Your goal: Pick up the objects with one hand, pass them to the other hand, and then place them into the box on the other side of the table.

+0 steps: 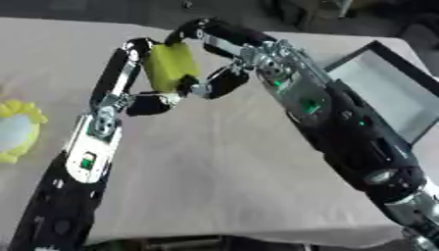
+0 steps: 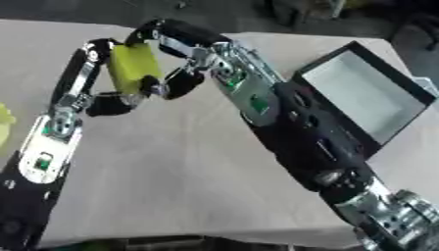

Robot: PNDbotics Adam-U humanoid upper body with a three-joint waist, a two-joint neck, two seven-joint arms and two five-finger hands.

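Observation:
A yellow-green block (image 1: 171, 66) is held above the far middle of the table, between my two hands. My left hand (image 1: 125, 68) comes up from the lower left; its fingers run along the block's left side and its thumb curls under the lower edge. From the right, my right hand (image 1: 244, 46) curls its fingers over the block's top, with the thumb against the lower right corner. Both hands grip the block at once. The box (image 2: 360, 93), black-rimmed with a pale inside, lies at the table's right side and holds nothing that I can see.
A yellow-rimmed round white object (image 1: 17, 130) lies at the left edge of the beige table (image 1: 223, 176). The table's front edge runs along the bottom. Dark furniture stands beyond the far edge.

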